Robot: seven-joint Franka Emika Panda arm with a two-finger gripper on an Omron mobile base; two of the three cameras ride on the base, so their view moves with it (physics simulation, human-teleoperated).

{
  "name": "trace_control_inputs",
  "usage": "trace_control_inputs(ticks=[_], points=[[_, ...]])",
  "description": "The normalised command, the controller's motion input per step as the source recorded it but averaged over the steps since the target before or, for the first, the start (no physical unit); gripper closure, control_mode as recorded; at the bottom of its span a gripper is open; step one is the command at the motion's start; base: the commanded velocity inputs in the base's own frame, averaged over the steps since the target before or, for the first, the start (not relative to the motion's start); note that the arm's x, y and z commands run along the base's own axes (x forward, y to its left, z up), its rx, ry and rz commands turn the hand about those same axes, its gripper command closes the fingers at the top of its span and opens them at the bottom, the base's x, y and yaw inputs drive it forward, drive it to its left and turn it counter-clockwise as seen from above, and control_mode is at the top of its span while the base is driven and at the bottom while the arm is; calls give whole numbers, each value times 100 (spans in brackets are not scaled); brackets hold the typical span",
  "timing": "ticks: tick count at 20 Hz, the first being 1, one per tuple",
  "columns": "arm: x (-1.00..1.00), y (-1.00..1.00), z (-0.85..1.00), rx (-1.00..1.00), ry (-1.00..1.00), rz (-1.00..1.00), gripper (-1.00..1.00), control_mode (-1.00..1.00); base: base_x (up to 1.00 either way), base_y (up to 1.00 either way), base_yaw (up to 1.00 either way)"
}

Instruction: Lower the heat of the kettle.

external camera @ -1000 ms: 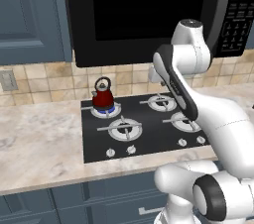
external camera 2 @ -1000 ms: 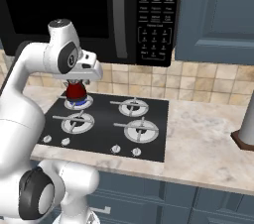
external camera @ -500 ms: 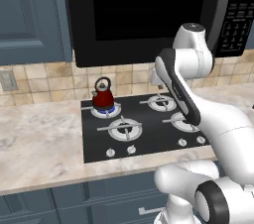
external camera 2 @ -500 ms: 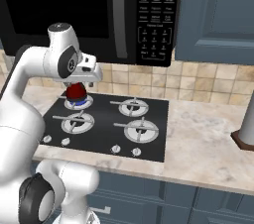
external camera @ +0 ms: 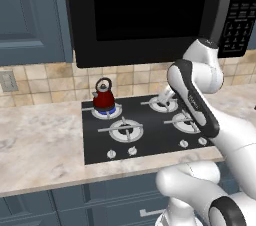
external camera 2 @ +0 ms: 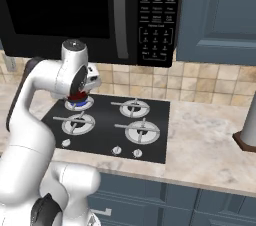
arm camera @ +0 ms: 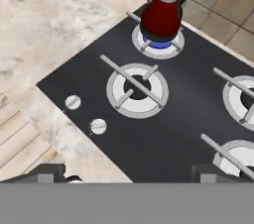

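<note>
Kettle (external camera: pixel 104 97): sits on the lit back-left burner (arm camera: pixel 158 42), blue flame beneath
End effector (arm camera: pixel 131 171): fingers well apart, gripping nothing, hanging over the cooktop (external camera: pixel 145 140)
Knobs (arm camera: pixel 85 114): two near the front-left burner

Place: a home kitchen, rendered.
Cooking: black four-burner gas cooktop (external camera: pixel 145 125), red kettle (external camera: pixel 104 97) at its 11 o'clock burner.
Above: black microwave (external camera 2: pixel 90 15).
Surroundings: marble counter (external camera 2: pixel 210 140), tiled backsplash (external camera: pixel 40 77), blue-grey cabinets (external camera 2: pixel 220 15).
</note>
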Motion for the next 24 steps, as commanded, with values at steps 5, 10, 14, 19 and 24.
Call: trace_control_inputs(ticks=[5,10,14,19,24], points=[[-3,2,-3,-20,-3,87,-100,-100,0,0,0],[-11,29,-1,-26,0,81,-100,-100,0,0,0],[-19,45,-6,-27,0,76,-100,-100,0,0,0],[-17,44,-25,-25,0,76,-100,-100,0,0,0],[-29,29,-50,-12,0,76,-100,-100,0,0,0]])
